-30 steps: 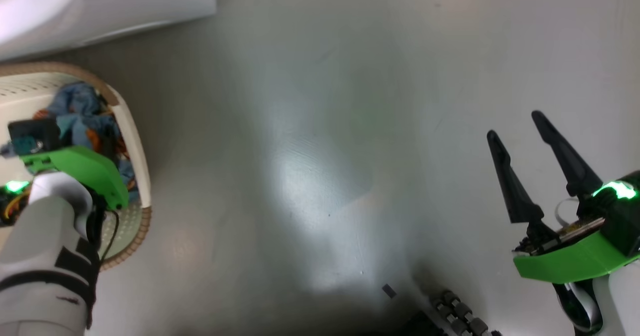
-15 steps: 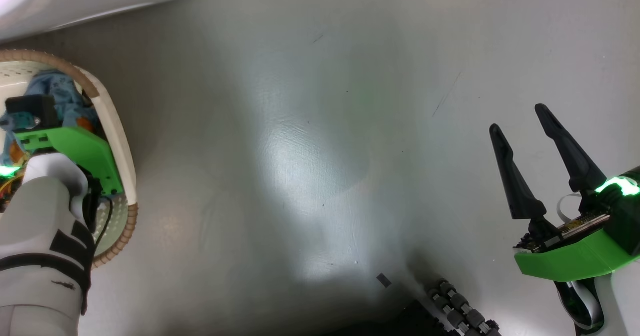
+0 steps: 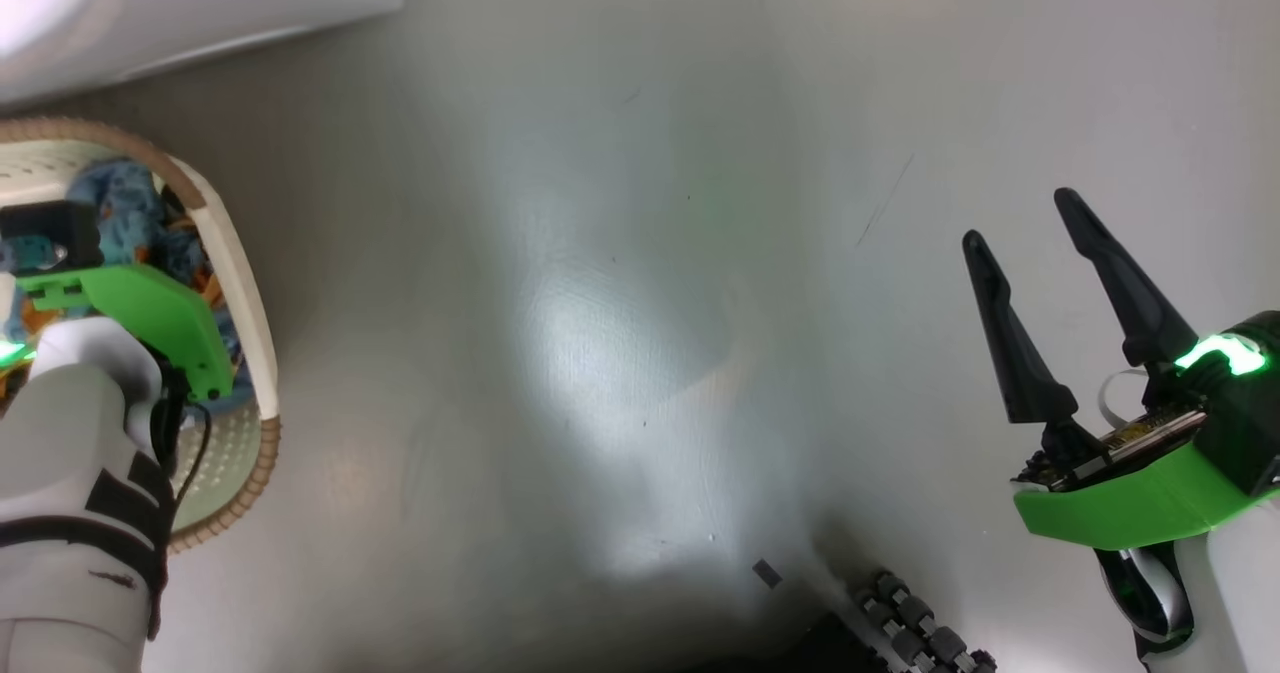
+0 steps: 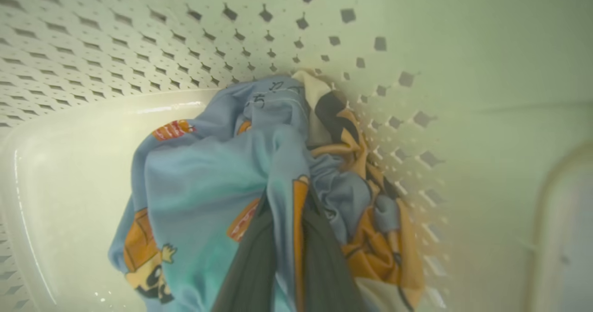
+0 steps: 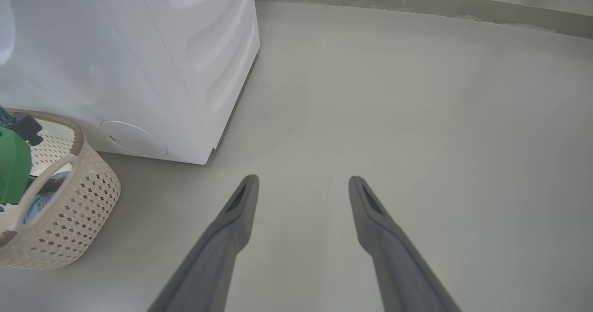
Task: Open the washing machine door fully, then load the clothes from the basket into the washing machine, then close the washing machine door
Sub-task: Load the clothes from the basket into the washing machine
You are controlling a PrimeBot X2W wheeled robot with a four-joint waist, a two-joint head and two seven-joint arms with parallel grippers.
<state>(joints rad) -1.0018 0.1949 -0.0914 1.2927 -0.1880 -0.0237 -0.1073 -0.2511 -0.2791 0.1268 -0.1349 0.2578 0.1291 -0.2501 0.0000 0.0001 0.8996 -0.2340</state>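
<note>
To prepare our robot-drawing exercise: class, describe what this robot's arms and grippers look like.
The left forearm is pale grey-white with black bands and a black cable. Bright green housings cap both wrists. The right gripper has two long, tapering black fingers and a glowing green light.

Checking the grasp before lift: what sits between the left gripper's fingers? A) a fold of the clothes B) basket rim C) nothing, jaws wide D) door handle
A: the left wrist view shows the left gripper closed on a fold of the clothes inside the basket.

Glossy grey floor (image 3: pixel 640 353), thin dark scratch (image 3: pixel 885 201); darker strip (image 5: pixel 417 8) along far edge.
</note>
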